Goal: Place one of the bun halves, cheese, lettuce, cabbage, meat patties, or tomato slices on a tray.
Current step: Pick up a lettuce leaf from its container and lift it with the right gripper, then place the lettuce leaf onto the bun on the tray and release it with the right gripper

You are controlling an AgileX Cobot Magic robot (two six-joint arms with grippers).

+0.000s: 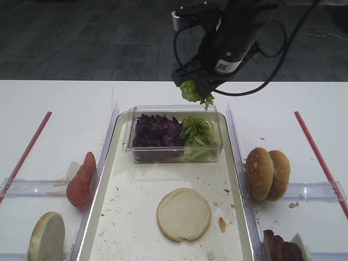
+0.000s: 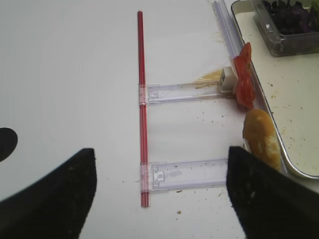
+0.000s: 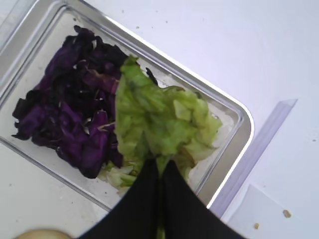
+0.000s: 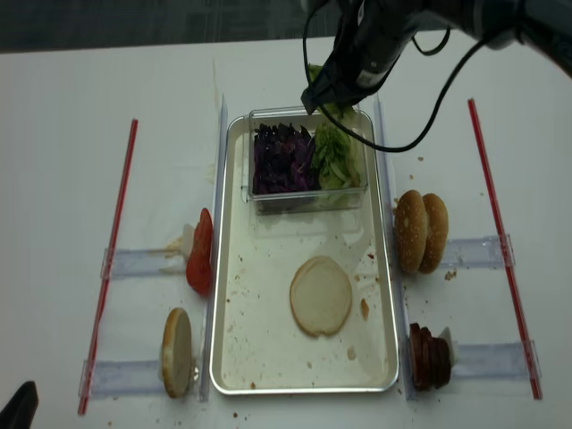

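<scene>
My right gripper [image 3: 160,165] is shut on a clump of light-green lettuce [image 3: 159,117], held in the air over the clear tub [image 1: 126,142] at the far end of the tray [image 1: 136,217]. From the high view the held lettuce [image 1: 192,92] hangs under the gripper [image 1: 197,87]. The tub holds purple cabbage [image 1: 157,133] and more lettuce [image 1: 199,137]. A pale flat bun half [image 1: 184,213] lies on the tray. My left gripper [image 2: 159,194] stands open over bare table, left of the tray. Cheese is out of view.
Tomato slices [image 1: 81,179] and a bun half [image 1: 46,236] stand in clear holders left of the tray. Sesame bun halves [image 1: 267,173] and meat patties [image 1: 280,247] stand on the right. Red strips [image 1: 27,149] mark both outer sides.
</scene>
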